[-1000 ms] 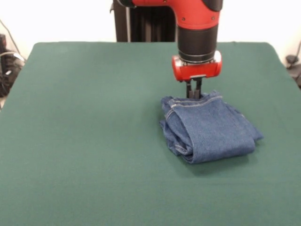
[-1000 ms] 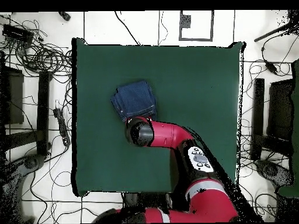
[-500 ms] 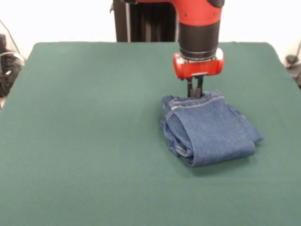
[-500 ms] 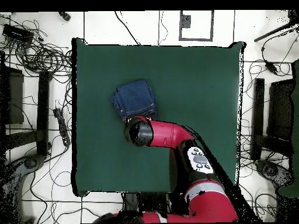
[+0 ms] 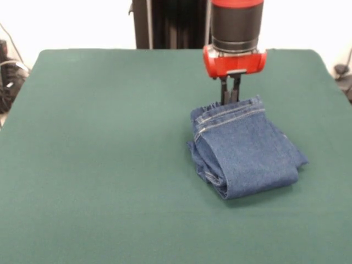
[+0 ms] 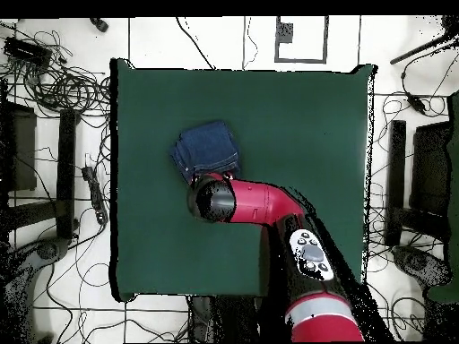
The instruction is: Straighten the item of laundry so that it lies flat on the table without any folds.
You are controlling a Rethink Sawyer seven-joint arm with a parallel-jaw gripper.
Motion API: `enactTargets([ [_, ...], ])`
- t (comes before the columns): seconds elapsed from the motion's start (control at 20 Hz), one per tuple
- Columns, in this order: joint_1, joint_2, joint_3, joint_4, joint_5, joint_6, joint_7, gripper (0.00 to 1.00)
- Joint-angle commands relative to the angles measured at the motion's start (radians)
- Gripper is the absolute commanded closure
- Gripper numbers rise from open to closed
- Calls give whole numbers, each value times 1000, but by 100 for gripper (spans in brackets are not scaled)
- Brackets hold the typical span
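Note:
The item of laundry (image 5: 245,151) is a small pair of blue denim jeans, folded into a thick bundle right of the middle of the green table (image 5: 99,154). Its far hemmed edge with pale stitching is lifted a little off the cloth. My gripper (image 5: 230,99) stands upright over that far edge, shut on the hem. In the overhead view the jeans (image 6: 204,150) lie left of centre and the arm's red wrist (image 6: 215,199) covers their near edge and hides the gripper.
Green cloth stretches wide to the left and front of the jeans. Cables and dark stands (image 6: 54,116) lie on the floor around the table. The red arm (image 6: 305,251) crosses the table's lower right in the overhead view.
The gripper has risen a little, pulling the jeans' far hem up with it. The rest of the bundle has stayed in place.

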Motion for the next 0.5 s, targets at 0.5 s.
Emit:
enactTargets([
  [0.5, 15, -7, 118, 4, -14, 85, 45, 100],
])
